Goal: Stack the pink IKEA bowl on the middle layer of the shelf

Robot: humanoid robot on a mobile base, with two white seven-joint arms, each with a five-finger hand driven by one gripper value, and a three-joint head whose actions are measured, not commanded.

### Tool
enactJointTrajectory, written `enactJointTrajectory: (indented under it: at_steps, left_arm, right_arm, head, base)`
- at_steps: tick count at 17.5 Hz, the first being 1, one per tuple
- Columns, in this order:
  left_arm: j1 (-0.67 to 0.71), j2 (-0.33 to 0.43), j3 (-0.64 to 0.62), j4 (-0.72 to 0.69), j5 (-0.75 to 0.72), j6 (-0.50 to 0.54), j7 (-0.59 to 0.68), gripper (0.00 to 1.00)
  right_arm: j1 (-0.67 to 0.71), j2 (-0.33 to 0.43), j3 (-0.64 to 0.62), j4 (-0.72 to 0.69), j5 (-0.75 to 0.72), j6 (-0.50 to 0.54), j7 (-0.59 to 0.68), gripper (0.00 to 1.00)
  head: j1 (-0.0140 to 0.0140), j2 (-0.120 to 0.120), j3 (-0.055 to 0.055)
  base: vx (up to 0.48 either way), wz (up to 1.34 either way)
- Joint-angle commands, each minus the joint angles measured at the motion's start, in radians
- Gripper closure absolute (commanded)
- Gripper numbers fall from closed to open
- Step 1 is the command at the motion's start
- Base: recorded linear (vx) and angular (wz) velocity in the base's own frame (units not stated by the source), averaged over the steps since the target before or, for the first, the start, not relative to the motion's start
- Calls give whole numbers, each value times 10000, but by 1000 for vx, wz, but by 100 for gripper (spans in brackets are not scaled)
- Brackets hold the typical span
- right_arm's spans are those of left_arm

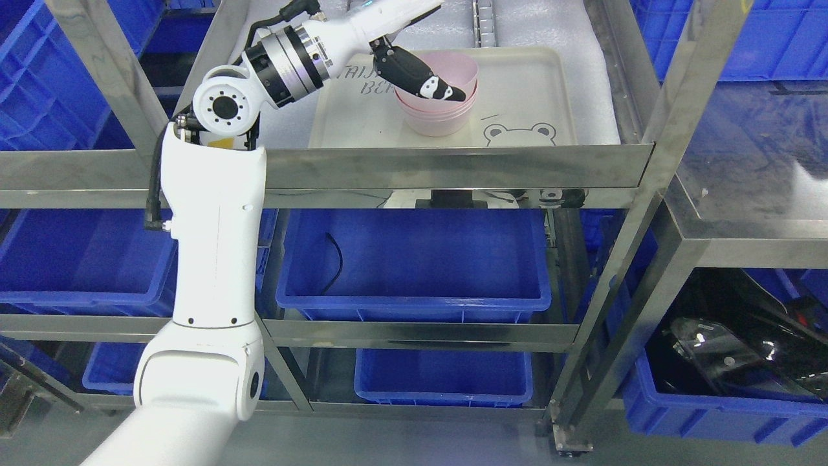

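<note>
Across the whole frame stands a stainless-steel shelf (pixel 453 169) with several layers, its front rail crossing the picture just above mid-height and its posts slanting down at right. On the lower layers sit blue bins (pixel 414 265), the largest at centre, with smaller ones at left and below; a thin black cable lies inside the central bin. Further blue crates fill the upper left and upper right corners. From the lower left of the frame rises the white left arm (pixel 213 259), its elbow joint at upper left and its forearm angling rightward over the shelf layer at the top of the frame. On that layer, at upper centre, rests a cream tray (pixel 524 123) printed with a bear face near its front edge and partly hidden lettering at its left. On the tray, left of its centre, stands a stack of pink bowls (pixel 436 116), nested one inside another and upright. The left hand (pixel 420 77) reaches over the stack from the left; its dark fingers (pixel 432 87) lie across the rim and interior of the topmost bowl (pixel 462 68), as seen from here, without gripping it. At lower right of the frame, a blue bin holds dark, glossy objects (pixel 731 349) that cannot be identified.
</note>
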Motion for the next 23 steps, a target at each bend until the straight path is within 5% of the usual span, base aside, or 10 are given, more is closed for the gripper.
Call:
enactJointTrajectory:
  at_steps: [1, 5, 9, 18, 23]
  left_arm:
    - [1783, -46, -2761, -865, 1167, -309, 217, 0]
    - [3915, -46, -3869, -958, 770, -1290, 141, 0]
    - [6062, -46, -3381, -637, 246, -1507, 552, 0]
    - [7908, -46, -132, 1006, 2161, -1492, 7988, 0]
    - [8000, -46, 763, 1174, 3096, -515, 9590, 0]
  right_arm:
    - [233, -175, 0, -175, 0, 3, 1, 0]
    - [233, -175, 0, -175, 0, 3, 1, 0]
    - [233, -175, 0, -175, 0, 3, 1, 0]
    - [233, -175, 0, -175, 0, 3, 1, 0]
    - [233, -175, 0, -175, 0, 3, 1, 0]
  head:
    - [0, 0, 0]
    - [0, 0, 0]
    - [0, 0, 0]
    - [0, 0, 0]
    - [0, 0, 0]
  base:
    - [-82, 84]
    - [-100, 38]
    - [-112, -145]
    - [-68, -106]
    - [14, 19]
